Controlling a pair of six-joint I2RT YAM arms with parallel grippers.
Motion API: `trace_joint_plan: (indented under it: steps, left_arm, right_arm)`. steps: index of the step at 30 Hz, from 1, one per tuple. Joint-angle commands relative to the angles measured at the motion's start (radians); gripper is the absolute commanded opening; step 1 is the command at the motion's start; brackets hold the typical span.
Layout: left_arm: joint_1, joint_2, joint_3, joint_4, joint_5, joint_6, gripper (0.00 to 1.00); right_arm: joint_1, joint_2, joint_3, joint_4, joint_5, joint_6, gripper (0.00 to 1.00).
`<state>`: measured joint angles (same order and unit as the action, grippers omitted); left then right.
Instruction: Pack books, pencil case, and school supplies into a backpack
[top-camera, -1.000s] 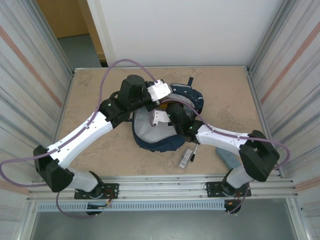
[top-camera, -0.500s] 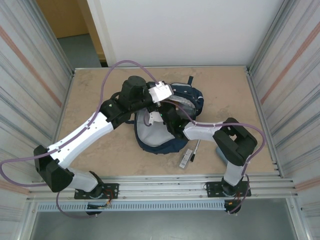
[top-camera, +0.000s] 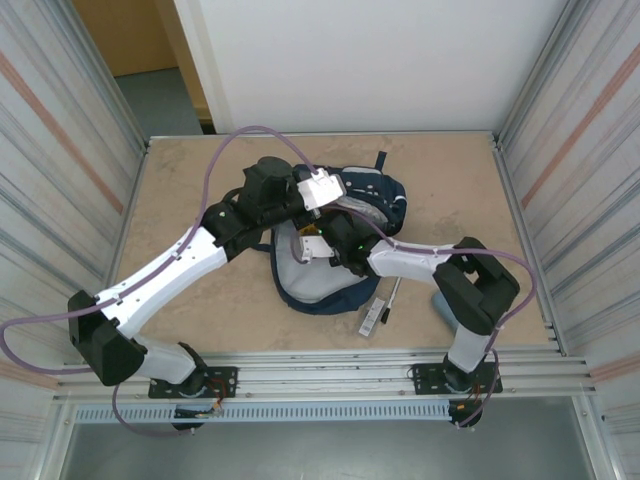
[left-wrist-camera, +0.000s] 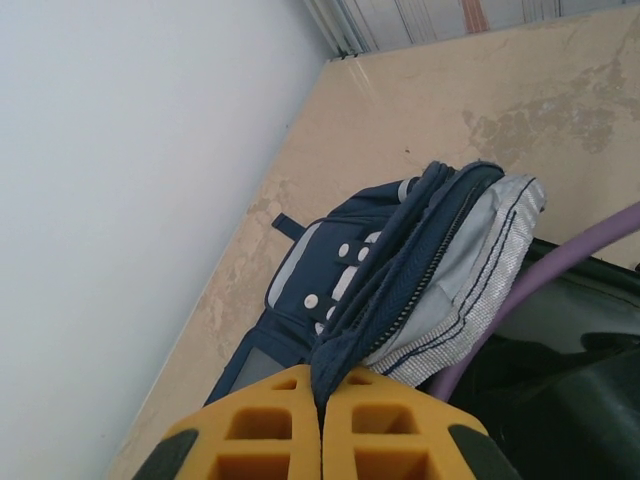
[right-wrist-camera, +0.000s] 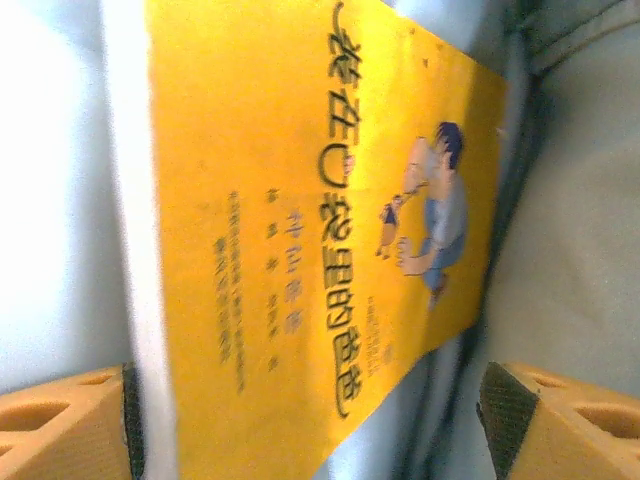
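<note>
The book (right-wrist-camera: 300, 220) lies inside the backpack (left-wrist-camera: 300, 290), straight ahead of the released, wide-spread right claw (right-wrist-camera: 315, 420), its long axis running away from the fingers, while the left claw (left-wrist-camera: 320, 420) is clenched on the backpack's rim.

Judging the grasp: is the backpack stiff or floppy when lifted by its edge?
Likely floppy: the backpack creases and droops from where the left gripper pinches its zipper edge. It would probably sag shut if released.
</note>
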<state>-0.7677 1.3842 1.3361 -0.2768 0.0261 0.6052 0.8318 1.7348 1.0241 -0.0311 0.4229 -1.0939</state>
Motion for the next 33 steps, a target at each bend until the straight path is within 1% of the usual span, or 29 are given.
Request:
trace_joint_plan:
  steps: [1, 3, 7, 8, 9, 12, 16, 18, 21, 25, 27, 28, 29, 31, 33]
  left_arm:
    - [0.006, -0.064, -0.005, 0.144, -0.006, 0.001, 0.00]
    - [0.009, -0.057, -0.003, 0.139, -0.009, -0.004, 0.00]
    - [0.011, -0.047, -0.013, 0.152, -0.013, -0.008, 0.00]
    - [0.014, -0.041, -0.011, 0.153, -0.017, -0.008, 0.00]
    - [0.016, -0.036, -0.009, 0.150, -0.019, -0.010, 0.00]
    - [0.022, -0.033, -0.020, 0.151, -0.022, -0.012, 0.00]
    - [0.032, -0.053, -0.066, 0.193, -0.082, -0.032, 0.00]
    - [0.039, -0.077, -0.094, 0.206, -0.085, -0.032, 0.00]
    - [0.052, -0.100, -0.150, 0.254, -0.086, -0.031, 0.00]
    - [0.065, -0.092, -0.175, 0.245, -0.091, -0.040, 0.00]
    - [0.065, -0.089, -0.189, 0.233, -0.074, -0.034, 0.00]
    - [0.065, -0.092, -0.200, 0.231, -0.057, -0.029, 0.00]
    - [0.064, -0.097, -0.211, 0.230, -0.044, -0.027, 0.00]
    - [0.060, -0.110, -0.236, 0.238, -0.062, -0.033, 0.00]
    - [0.058, -0.126, -0.274, 0.262, -0.075, -0.028, 0.00]
  right_arm:
    - [0.012, -0.115, 0.064, -0.241, -0.153, 0.163, 0.90]
    - [0.016, -0.161, 0.050, -0.290, -0.215, 0.194, 0.92]
    - [0.027, -0.255, 0.034, -0.385, -0.352, 0.266, 0.94]
    - [0.033, -0.284, 0.029, -0.414, -0.396, 0.290, 0.96]
    - [0.043, -0.315, 0.018, -0.436, -0.432, 0.309, 0.99]
    - [0.080, -0.389, 0.004, -0.544, -0.542, 0.337, 1.00]
    - [0.174, -0.451, -0.009, -0.647, -0.560, 0.433, 0.98]
    - [0.226, -0.508, -0.041, -0.639, -0.565, 0.498, 0.98]
    - [0.254, -0.643, -0.098, -0.574, -0.623, 0.594, 0.99]
    - [0.245, -0.868, -0.173, -0.488, -0.711, 0.662, 0.99]
    - [0.213, -0.990, -0.223, -0.429, -0.748, 0.696, 0.99]
    - [0.188, -1.055, -0.257, -0.383, -0.739, 0.739, 0.99]
    - [0.157, -1.115, -0.288, -0.311, -0.695, 0.815, 0.99]
    - [0.084, -1.199, -0.349, -0.197, -0.539, 0.993, 0.99]
    - [-0.007, -1.233, -0.373, -0.151, -0.388, 1.171, 0.99]
